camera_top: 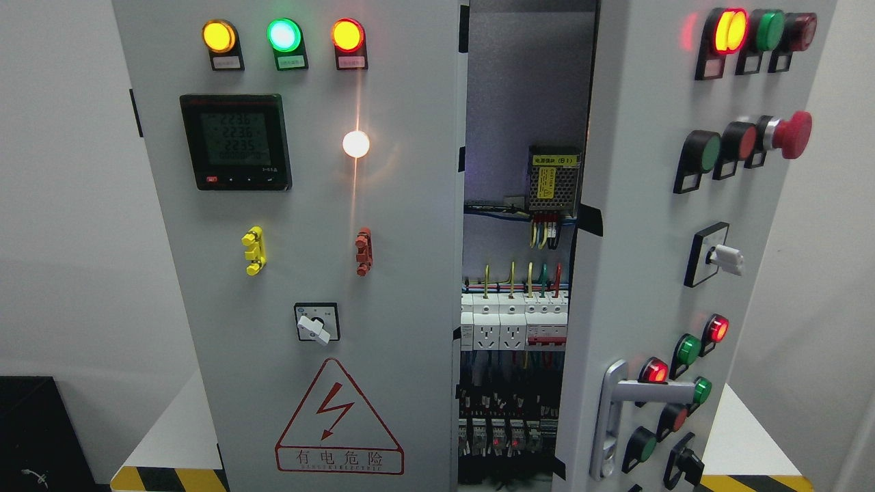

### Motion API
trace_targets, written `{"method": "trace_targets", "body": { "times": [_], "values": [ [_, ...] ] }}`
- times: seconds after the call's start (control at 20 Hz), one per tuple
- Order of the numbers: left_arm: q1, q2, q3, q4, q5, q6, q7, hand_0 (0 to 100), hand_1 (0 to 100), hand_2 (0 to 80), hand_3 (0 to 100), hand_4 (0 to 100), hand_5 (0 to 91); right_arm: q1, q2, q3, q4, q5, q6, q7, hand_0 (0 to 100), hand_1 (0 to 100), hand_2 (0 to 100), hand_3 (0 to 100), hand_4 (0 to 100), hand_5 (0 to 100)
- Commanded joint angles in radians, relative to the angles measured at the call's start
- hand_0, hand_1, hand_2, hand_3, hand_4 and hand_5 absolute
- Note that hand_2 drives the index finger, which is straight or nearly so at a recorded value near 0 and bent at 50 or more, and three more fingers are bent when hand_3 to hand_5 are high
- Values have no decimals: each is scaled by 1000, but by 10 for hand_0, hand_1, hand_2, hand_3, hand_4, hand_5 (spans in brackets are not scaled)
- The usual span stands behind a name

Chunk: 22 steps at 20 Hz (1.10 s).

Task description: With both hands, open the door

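The left door (301, 260) of the grey cabinet faces the camera shut, carrying 4 lit lamps (284, 35), a meter (236, 142) and a warning triangle (338, 420). Beside it, wired breakers (513, 328) show through the gap, then the right door (636, 273) stands ajar with its silver handle (625, 403). No hand is in view, so its state cannot be told

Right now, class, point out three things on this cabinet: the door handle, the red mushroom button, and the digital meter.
door handle (653, 391): head view, on its horizontal silver lever.
red mushroom button (793, 134): head view, on its red cap.
digital meter (236, 141): head view, on its lit screen.
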Motion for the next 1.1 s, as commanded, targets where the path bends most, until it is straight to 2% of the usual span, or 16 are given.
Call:
{"method": "trace_targets", "body": {
  "times": [0.0, 0.15, 0.45, 0.85, 1.05],
  "values": [
    [-9, 155, -77, -516, 76, -1, 5, 0, 0, 0, 0, 0, 0, 0, 0, 0, -3, 0, 0, -1, 0, 0, 0, 0, 0, 0],
    [-34, 166, -77, -605, 99, -1, 5, 0, 0, 0, 0, 0, 0, 0, 0, 0, -3, 0, 0, -1, 0, 0, 0, 0, 0, 0],
    [-178, 163, -86, -679, 171, 2, 5, 0, 0, 0, 0, 0, 0, 0, 0, 0, -3, 0, 0, -1, 0, 0, 0, 0, 0, 0],
    [-353, 169, -132, -755, 350, 5, 5, 0, 0, 0, 0, 0, 0, 0, 0, 0, -3, 0, 0, -1, 0, 0, 0, 0, 0, 0],
    [-484, 167, -132, -752, 416, 87, 7, 0, 0, 0, 0, 0, 0, 0, 0, 0, -3, 0, 0, -1, 0, 0, 0, 0, 0, 0]
  ]
}}
